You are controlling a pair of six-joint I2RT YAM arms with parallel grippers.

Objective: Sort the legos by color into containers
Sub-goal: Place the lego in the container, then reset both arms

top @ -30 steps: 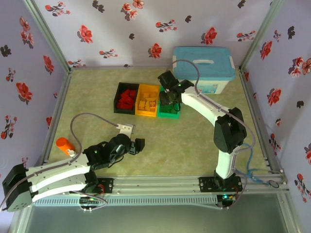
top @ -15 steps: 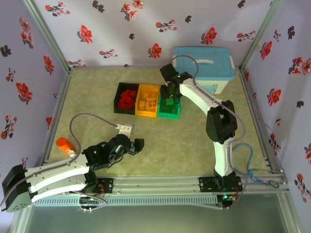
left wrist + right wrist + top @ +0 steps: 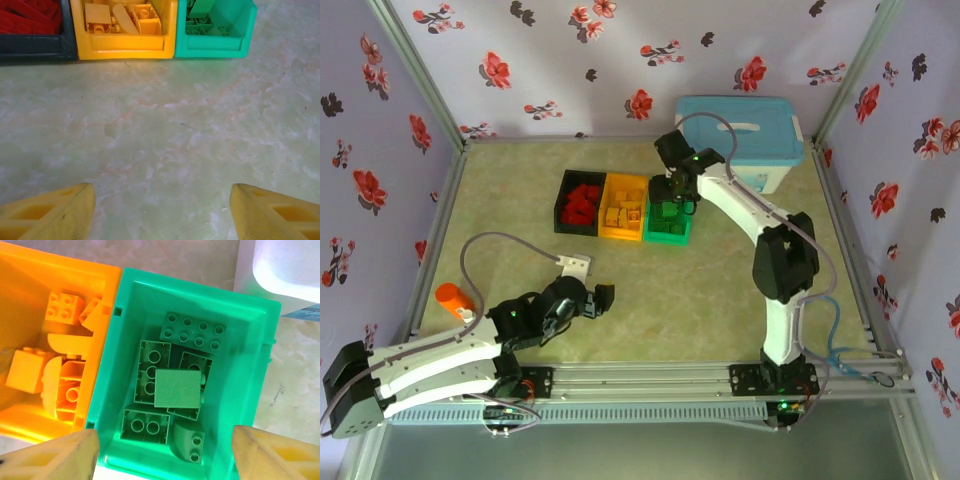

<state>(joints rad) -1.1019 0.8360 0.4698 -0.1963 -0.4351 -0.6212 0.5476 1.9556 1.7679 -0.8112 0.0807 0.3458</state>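
We're over the green-marbled table (image 3: 720,300), white tub (image 3: 740,140) at the back right. The right gripper (image 3: 674,196) still hangs above the green bin (image 3: 668,228), but in the last half second it has shifted slightly and its jaws have opened wider. Its jaws stand wide apart and empty. The left gripper (image 3: 160,210) hasn't budged, well above bare table near the front, jaws apart, holding nothing. The black bin (image 3: 578,205), the orange-yellow bin (image 3: 623,210) and the green one sit side by side, touching. Red legos (image 3: 582,200) fill the black, yellow legos (image 3: 62,305) the orange-yellow, green legos (image 3: 177,387) the green.
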